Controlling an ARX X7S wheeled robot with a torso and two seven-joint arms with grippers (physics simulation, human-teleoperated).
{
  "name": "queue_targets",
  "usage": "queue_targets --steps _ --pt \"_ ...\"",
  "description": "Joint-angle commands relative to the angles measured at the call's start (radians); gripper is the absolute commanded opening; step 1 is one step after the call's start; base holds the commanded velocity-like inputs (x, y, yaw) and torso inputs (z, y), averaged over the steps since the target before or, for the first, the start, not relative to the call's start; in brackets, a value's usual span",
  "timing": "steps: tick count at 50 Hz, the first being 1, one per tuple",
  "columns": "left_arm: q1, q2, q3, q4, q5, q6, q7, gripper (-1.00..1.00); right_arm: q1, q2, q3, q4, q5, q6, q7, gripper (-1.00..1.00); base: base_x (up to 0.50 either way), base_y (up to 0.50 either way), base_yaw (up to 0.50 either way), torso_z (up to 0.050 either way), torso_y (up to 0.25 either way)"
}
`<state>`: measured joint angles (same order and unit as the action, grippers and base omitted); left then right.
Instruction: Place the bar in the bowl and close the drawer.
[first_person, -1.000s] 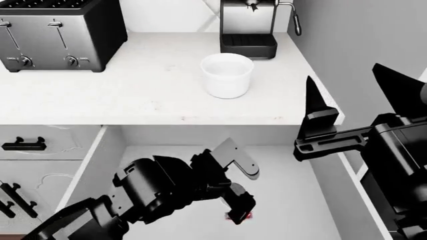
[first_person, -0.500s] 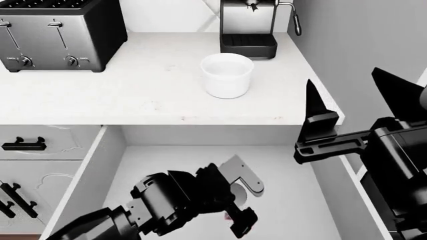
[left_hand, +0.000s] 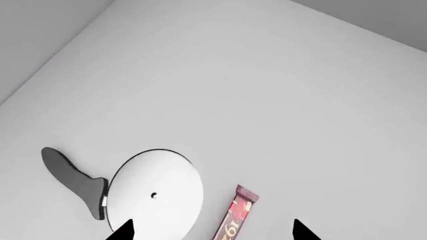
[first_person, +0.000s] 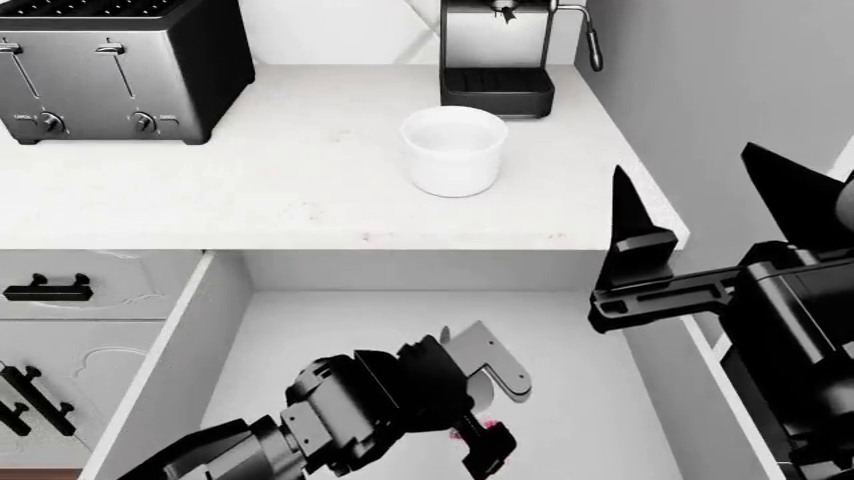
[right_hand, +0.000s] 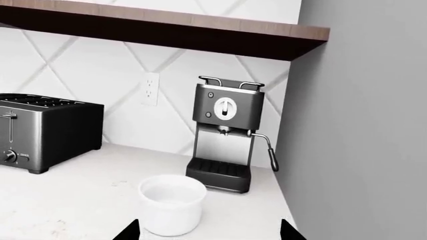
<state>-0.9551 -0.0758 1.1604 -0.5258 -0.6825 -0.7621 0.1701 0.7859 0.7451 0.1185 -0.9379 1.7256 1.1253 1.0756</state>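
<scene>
Inside the open drawer (first_person: 174, 340), the left tool (left_hand: 212, 231) hangs with jaws spread either side of the bar (left_hand: 235, 215), lying beside the pizza cutter (left_hand: 155, 192). The right tool (right_hand: 208, 231), also open, waits near the bowl (first_person: 454, 150) on the worktop (first_person: 267, 180).

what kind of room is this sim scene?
A kitchen, by the look of it: a toaster and an espresso machine stand on a white counter against a tiled wall, with a white bowl between them and an open drawer holding a pizza cutter.
</scene>
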Motion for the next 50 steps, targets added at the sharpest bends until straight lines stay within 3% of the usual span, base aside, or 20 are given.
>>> queue_targets --steps 1,7,16,21,50 --pt "-0.006 0.059 -0.002 -0.083 0.042 0.043 0.024 1.0 -0.018 -0.023 0.031 -0.001 -0.036 -0.01 -0.041 1.0 0.0 0.0 0.0 0.0 0.0" --pt "-0.016 0.075 0.04 -0.138 0.011 0.082 0.02 1.0 -0.012 -0.018 0.026 -0.002 -0.025 -0.014 -0.031 1.0 0.0 0.0 0.0 0.0 0.0" --pt "-0.089 0.076 0.281 -0.225 -0.242 0.217 -0.05 1.0 -0.01 -0.014 0.021 -0.003 -0.02 -0.018 -0.024 1.0 0.0 0.0 0.0 0.0 0.0" --pt "-0.102 0.076 0.359 -0.239 -0.307 0.255 -0.068 1.0 -0.012 -0.014 0.019 -0.005 -0.022 -0.019 -0.024 1.0 0.0 0.0 0.0 0.0 0.0" --pt "-0.045 0.076 0.381 -0.25 -0.316 0.273 -0.07 1.0 -0.063 -0.006 0.046 -0.018 -0.048 -0.032 -0.052 1.0 0.0 0.0 0.0 0.0 0.0"
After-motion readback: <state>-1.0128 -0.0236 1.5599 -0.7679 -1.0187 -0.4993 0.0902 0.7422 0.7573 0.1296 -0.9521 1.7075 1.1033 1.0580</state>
